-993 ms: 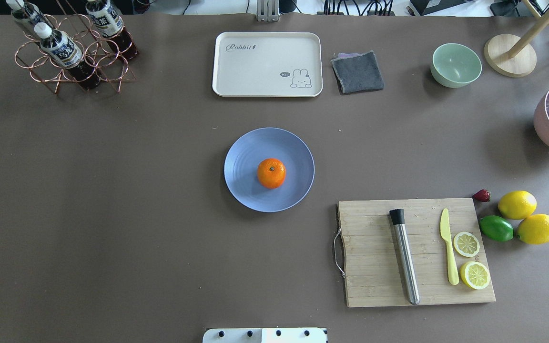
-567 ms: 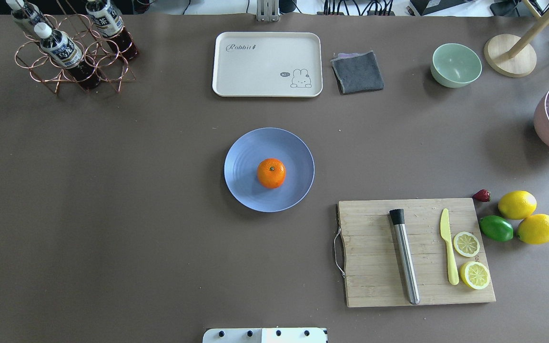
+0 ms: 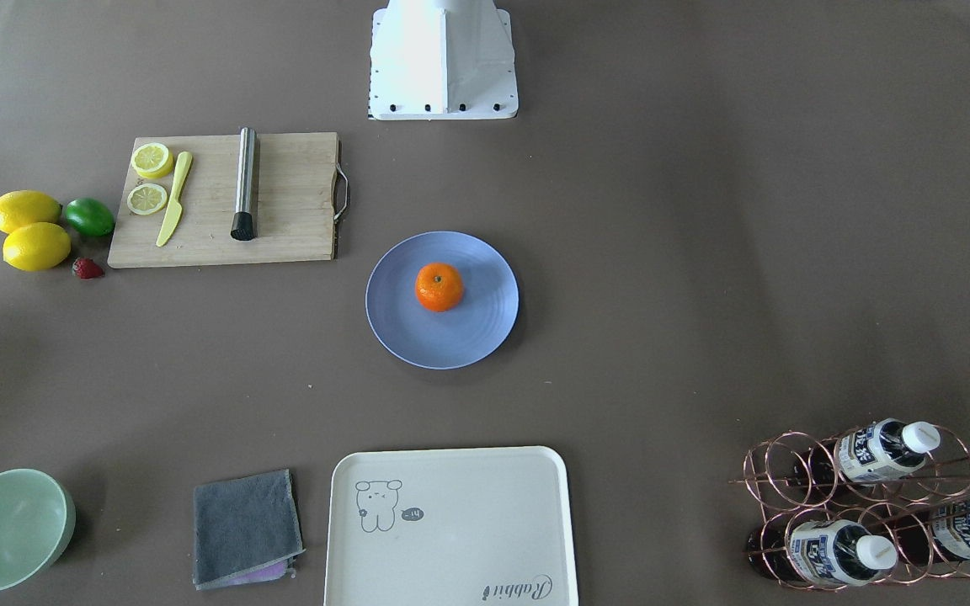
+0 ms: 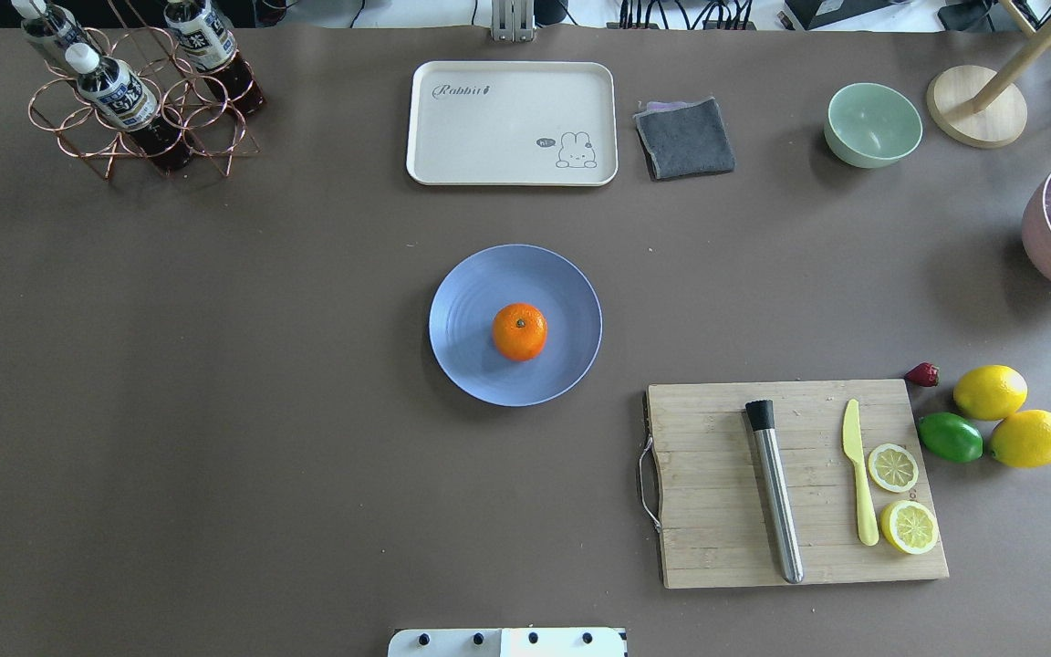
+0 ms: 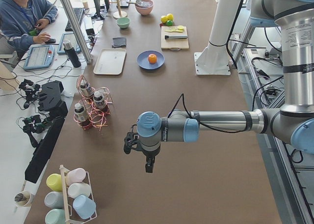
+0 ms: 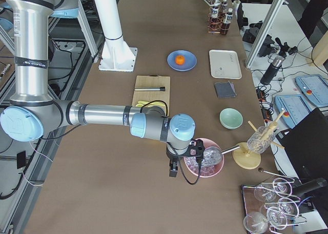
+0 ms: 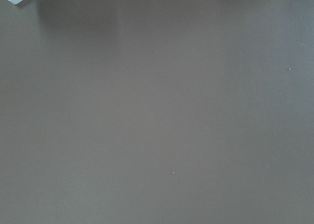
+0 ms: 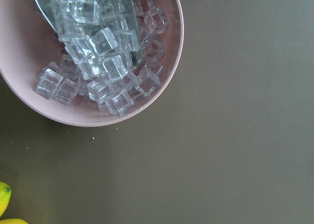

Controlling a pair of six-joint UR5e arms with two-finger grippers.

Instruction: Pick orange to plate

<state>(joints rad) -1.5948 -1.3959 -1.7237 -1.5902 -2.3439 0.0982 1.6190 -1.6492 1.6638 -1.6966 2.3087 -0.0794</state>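
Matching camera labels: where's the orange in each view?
Front-facing: orange near centre, on the blue plate.
Overhead: orange near centre.
Exterior left: orange small, upper middle, far up the table.
Exterior right: orange small, upper middle.
Left wrist: not in it, only tabletop.
Right wrist: not in it; pink bowl of ice.
Shared landmark: the blue plate under it in all four exterior views.

Bright orange (image 4: 519,331), periwinkle-blue ringed plate (image 4: 469,358), cream rabbit-print tray (image 4: 489,128), pale-green bowl (image 4: 872,126), brown table (image 4: 215,365)
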